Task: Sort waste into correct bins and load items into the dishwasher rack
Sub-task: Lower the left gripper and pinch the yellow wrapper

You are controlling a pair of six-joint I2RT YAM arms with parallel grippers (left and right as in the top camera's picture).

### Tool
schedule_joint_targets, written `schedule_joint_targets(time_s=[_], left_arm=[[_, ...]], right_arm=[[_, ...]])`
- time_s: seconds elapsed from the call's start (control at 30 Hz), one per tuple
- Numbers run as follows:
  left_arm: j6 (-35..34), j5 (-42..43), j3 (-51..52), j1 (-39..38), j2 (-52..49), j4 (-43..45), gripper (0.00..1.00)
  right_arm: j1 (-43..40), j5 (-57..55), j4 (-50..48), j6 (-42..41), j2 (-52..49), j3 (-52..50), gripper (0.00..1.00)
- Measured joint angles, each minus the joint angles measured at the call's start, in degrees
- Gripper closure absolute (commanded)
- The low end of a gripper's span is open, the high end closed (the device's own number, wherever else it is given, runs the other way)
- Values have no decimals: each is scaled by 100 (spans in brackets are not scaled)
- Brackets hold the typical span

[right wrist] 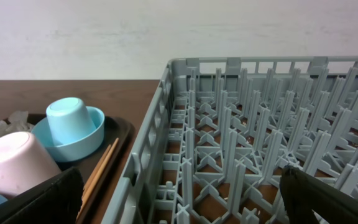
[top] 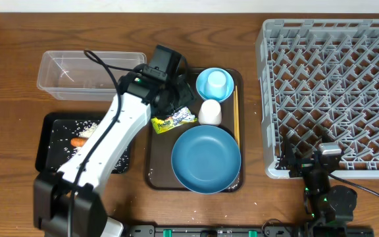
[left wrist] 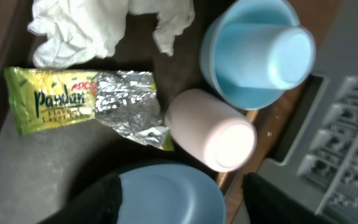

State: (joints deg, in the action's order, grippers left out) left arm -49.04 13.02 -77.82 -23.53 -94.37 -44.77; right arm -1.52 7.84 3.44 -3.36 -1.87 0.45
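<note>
My left gripper [top: 168, 94] is open and empty above the brown serving tray [top: 151, 172], over the crumpled white tissues [left wrist: 79, 28] and the yellow-green wrapper [top: 174, 120], which also shows in the left wrist view [left wrist: 73, 99]. The white cup [top: 210, 112] lies beside the light-blue bowl [top: 214, 84], which holds an upturned light-blue cup. The dark-blue dish [top: 206, 158] fills the tray's front. Chopsticks [top: 236, 125] lie along its right side. Rice [top: 77, 127] and the carrot [top: 78, 141] are in the black tray [top: 48, 155]. My right gripper [top: 311, 161] is open at the rack's [top: 334, 92] front edge.
The clear tub [top: 91, 74] stands behind the black tray at the far left. My left arm stretches from the front left across the black tray's right part. The rack's left wall [right wrist: 151, 155] stands between the right gripper [right wrist: 182, 205] and the serving tray.
</note>
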Motion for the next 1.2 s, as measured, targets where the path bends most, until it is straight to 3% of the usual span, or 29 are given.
schedule_joint_targets(time_s=[0.33,0.9,1.07,1.2], left_arm=[[-719,37,37,0,-1231,-35,29],[-1641,302,44,-299,-1635,334,31],[-1740,317,44,-334,-1641,369,48],[-1746,319,44,-326,-1644,372,67]], right_arm=[[0,0,0,0,0,0,1],[0,0,0,0,0,0,1],[0,0,0,0,0,0,1],[0,-2,-2,-2,0,0,1]])
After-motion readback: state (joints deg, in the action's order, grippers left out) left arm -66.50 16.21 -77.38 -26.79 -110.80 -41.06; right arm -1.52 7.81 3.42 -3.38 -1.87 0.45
